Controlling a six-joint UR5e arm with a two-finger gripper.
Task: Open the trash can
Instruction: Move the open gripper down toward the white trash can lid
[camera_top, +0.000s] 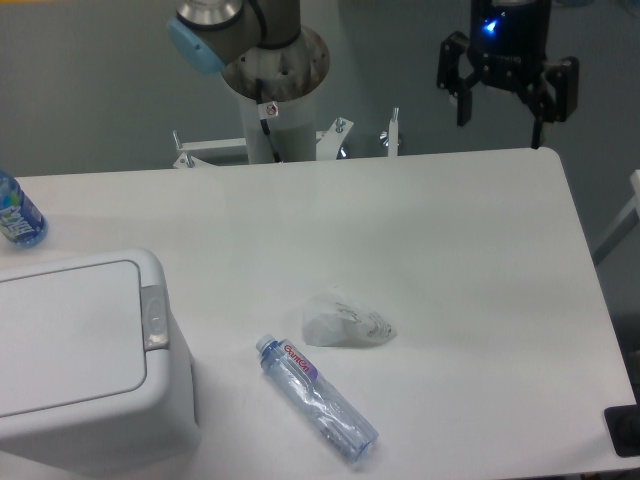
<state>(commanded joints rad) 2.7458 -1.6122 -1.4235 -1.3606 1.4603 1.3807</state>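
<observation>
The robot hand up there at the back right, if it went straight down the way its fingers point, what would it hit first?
Probably the bare white table near its far right edge. The open hand points down with nothing under it; the trash can sits far off at the front left. Depth is hard to judge.

1. The large boxy white plastic trash can (85, 355) sits at the white counter's (450, 260) front-left corner.
2. A clear plastic bottle (316, 398) lies right of it.
3. A crumpled white wrapper (345, 320) lies just behind the bottle.
</observation>
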